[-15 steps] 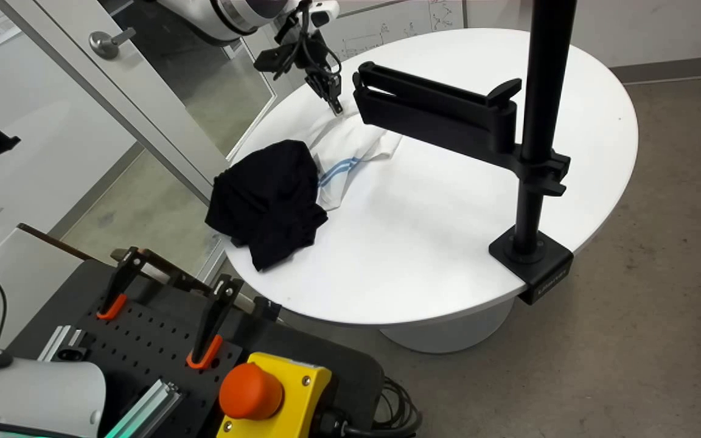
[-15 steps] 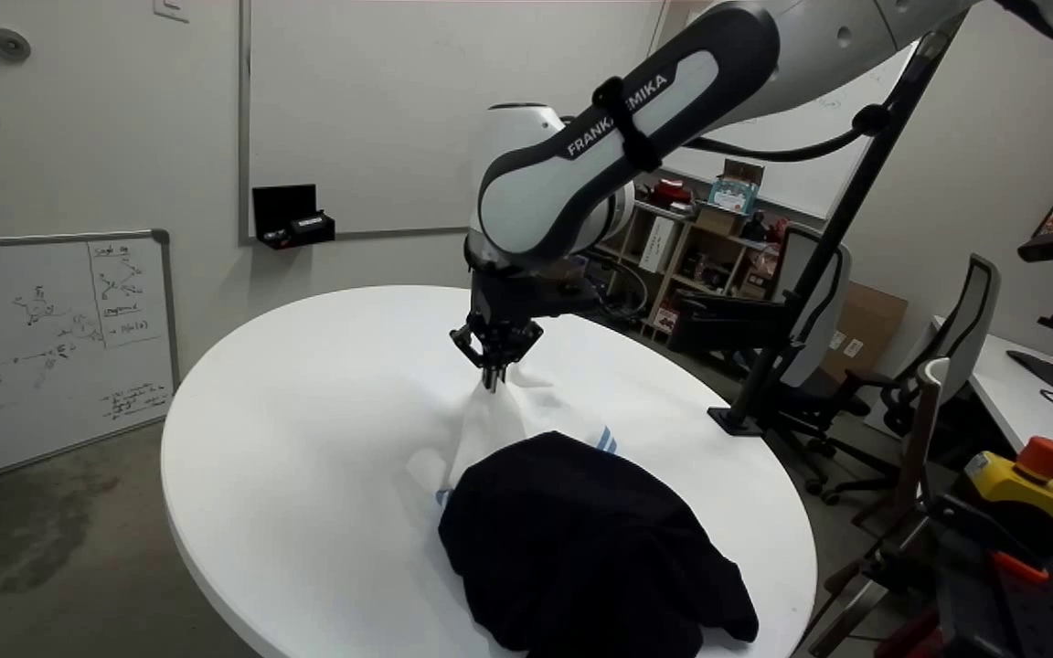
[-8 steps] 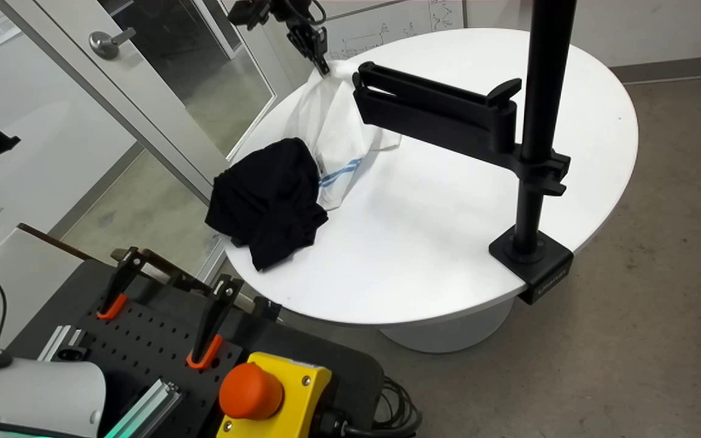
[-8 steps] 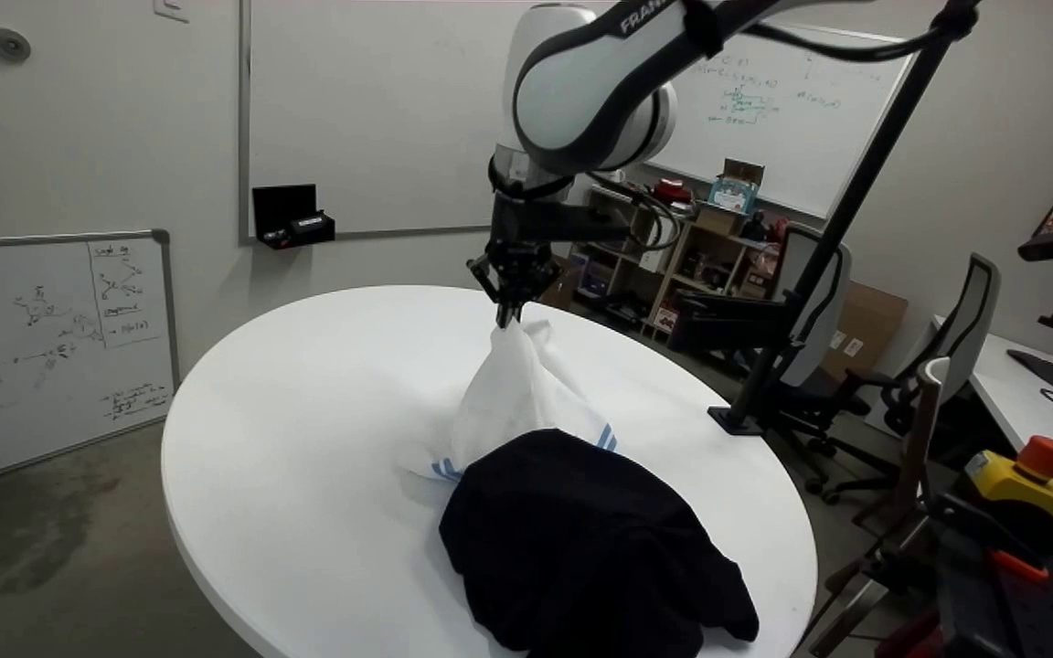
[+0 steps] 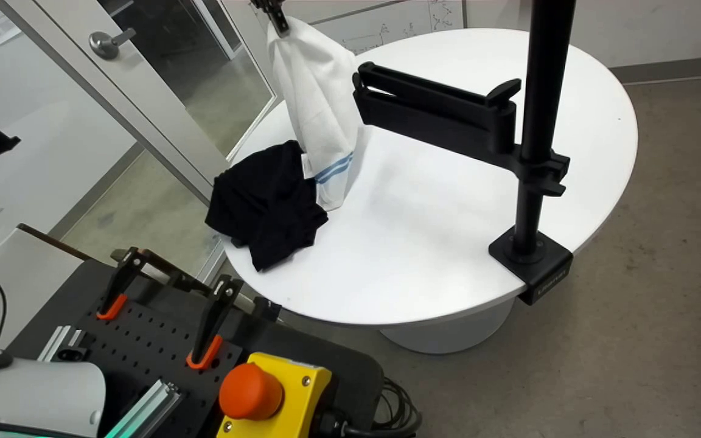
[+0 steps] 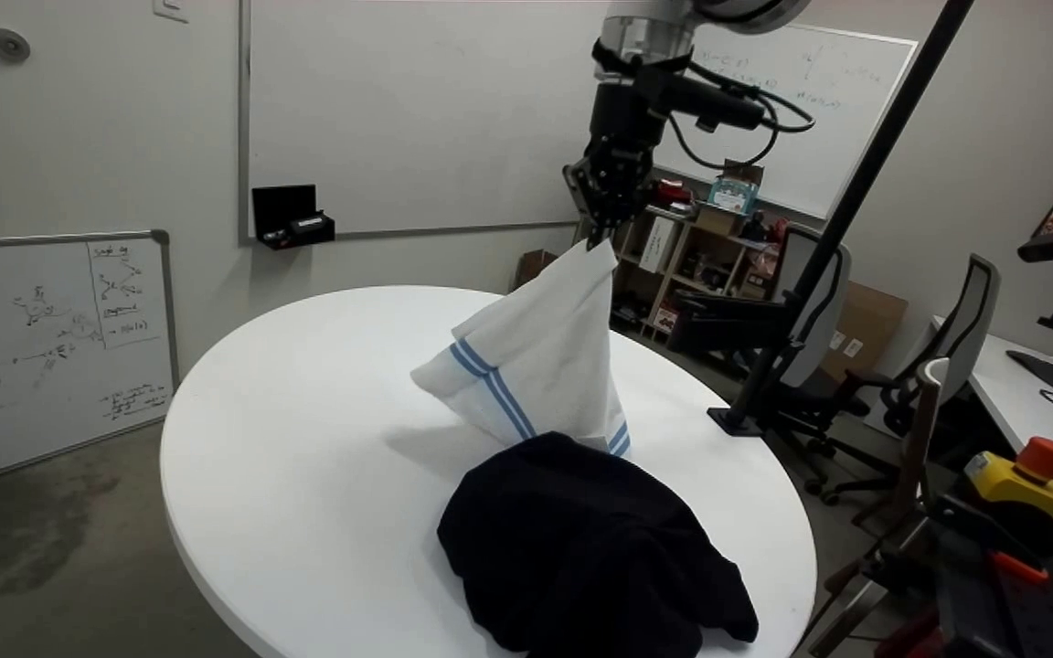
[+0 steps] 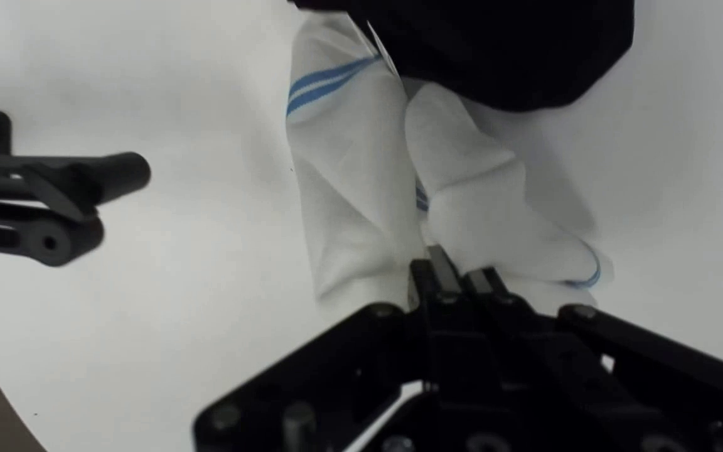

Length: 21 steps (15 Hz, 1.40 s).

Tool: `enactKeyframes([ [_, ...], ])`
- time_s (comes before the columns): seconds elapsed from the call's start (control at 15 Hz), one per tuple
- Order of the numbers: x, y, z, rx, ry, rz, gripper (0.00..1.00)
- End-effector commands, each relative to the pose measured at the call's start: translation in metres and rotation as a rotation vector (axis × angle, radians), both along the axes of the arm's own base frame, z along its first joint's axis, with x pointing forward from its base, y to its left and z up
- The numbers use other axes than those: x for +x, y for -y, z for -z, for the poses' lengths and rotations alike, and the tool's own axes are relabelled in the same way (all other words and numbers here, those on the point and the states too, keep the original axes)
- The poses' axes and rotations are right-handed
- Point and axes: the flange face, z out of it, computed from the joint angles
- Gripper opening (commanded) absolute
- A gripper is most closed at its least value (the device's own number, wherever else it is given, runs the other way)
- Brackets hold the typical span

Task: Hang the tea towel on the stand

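Lifting has drawn the white tea towel [image 5: 320, 100] out of a low tent into a tall, hanging fold. The jaws are clenched on its gathered top, and they have climbed and shifted sideways with it. A moment ago more of the towel lay flat; now a free corner [image 6: 440, 373] with blue stripes has swung out and seems to be off the tabletop [image 5: 423, 243], though the lowest end remains down beside the dark cloth [image 5: 265, 204], where its contact is hard to tell. The dark cloth has hardly stirred, so the towel appears to be coming away without dragging it along. Farther out, the black stand [image 5: 536, 146] is fixed at the tabletop's edge, its side bar [image 5: 435, 118] reaching inward, with the towel not yet on it. For the task, I judge the pick-up sound and the lift well under way. More height will probably be needed before the towel is carried across and draped over the bar, since a trailing end could catch there or slide off.
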Motion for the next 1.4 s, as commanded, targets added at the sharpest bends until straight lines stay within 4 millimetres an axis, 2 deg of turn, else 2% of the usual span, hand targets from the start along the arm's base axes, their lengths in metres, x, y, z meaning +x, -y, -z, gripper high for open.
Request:
enactKeyframes([
  [0.0,-0.051,0.008,-0.05,0.068,-0.046,-0.038,0.01],
  [0.33,-0.091,0.025,-0.108,0.133,-0.049,-0.054,0.01],
  [0.67,-0.122,0.047,-0.148,0.175,-0.052,-0.052,0.01],
  [1.0,-0.155,0.082,-0.167,0.183,-0.124,-0.005,0.01],
  [1.33,-0.171,0.127,-0.172,0.2,-0.161,0.112,0.01],
])
